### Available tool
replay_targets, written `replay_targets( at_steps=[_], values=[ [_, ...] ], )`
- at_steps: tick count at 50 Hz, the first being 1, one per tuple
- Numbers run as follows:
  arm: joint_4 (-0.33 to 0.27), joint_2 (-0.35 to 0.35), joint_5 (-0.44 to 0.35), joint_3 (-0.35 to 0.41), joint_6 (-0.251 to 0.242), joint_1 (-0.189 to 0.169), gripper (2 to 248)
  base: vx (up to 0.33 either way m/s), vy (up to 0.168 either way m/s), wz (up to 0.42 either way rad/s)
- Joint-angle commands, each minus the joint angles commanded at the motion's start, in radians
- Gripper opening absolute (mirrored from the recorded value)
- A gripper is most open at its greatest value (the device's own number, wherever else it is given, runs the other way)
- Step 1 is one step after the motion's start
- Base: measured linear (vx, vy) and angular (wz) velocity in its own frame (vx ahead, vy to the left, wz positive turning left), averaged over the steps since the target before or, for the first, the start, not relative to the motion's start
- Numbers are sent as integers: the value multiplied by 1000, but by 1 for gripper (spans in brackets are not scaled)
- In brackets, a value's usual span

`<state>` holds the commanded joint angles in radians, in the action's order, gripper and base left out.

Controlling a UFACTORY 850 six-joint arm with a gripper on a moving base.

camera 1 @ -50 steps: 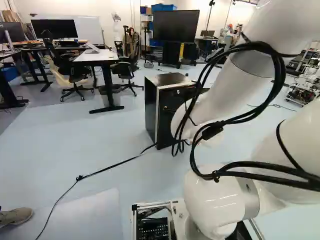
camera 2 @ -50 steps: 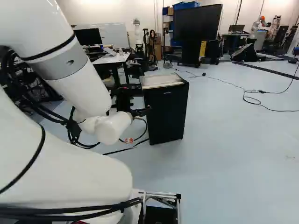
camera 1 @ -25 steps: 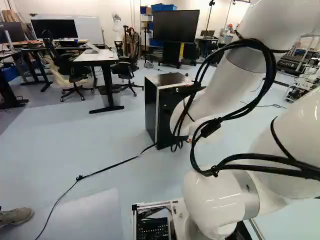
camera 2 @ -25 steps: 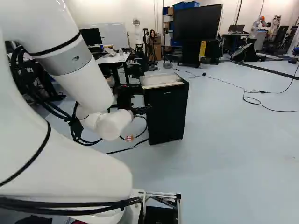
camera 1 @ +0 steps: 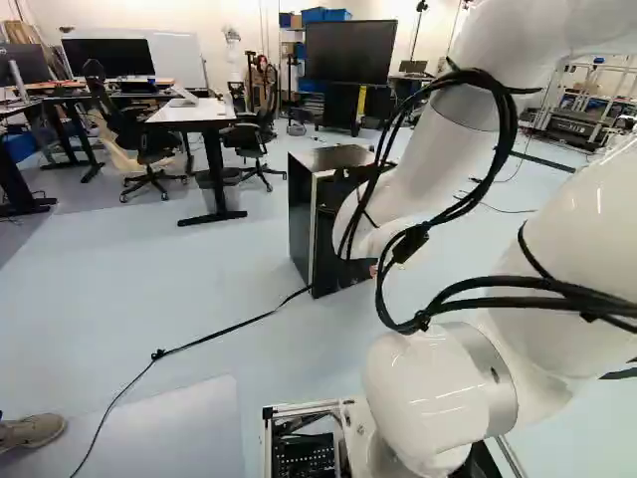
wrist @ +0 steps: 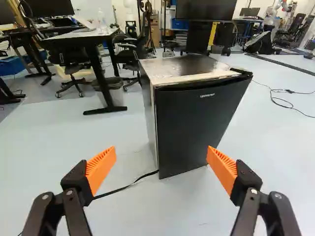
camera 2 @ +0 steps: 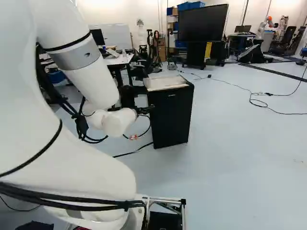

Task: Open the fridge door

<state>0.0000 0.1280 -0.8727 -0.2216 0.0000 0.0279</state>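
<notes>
Facing the closed fridge door (wrist: 194, 128), pincer (camera 2: 147, 109) spread wide.

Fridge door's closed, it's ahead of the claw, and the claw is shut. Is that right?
Not quite: the claw is open, its orange pads wide apart in the wrist view. The fridge door is closed and ahead of it, as you say.

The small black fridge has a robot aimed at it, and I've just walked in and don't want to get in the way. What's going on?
A white robot arm has its end effector pointed at the small black fridge, apparently to open it. The end effector is open and grips nothing, and the fridge door is closed.
</notes>
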Motion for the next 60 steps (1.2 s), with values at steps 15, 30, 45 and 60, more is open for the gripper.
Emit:
replay_targets(
  at_steps=[15, 30, 45, 60],
  values=[
    [0, -70, 0, -67, 0, 14, 247, 0, 0, 0],
    [0, -140, 0, -137, 0, 36, 247, 0, 0, 0],
    [10, -210, 0, -210, 0, 69, 247, 0, 0, 0],
    [41, -279, 0, -285, 0, 101, 247, 0, 0, 0]
  ],
)
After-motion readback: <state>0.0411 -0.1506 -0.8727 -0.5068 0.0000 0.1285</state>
